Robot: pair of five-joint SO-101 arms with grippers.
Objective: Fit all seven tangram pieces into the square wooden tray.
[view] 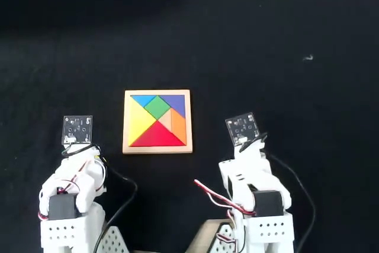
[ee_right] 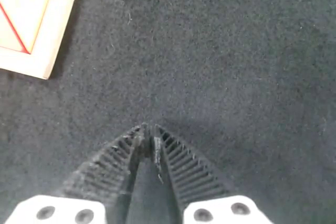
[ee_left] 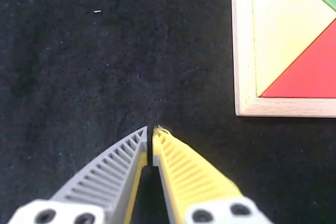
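Note:
The square wooden tray lies mid-table with the coloured tangram pieces set flat inside it: blue, green, yellow, red, orange and a pale one. My left gripper is shut and empty over bare black cloth, apart from the tray's near corner, where the yellow piece and red piece show. My right gripper is shut with nothing in it, on the tray's other side, with the tray corner a short way off.
Black cloth covers the whole table. Both arm bases stand at the near edge, the left arm and the right arm, with cables trailing beside them. A small pale speck lies at the far right.

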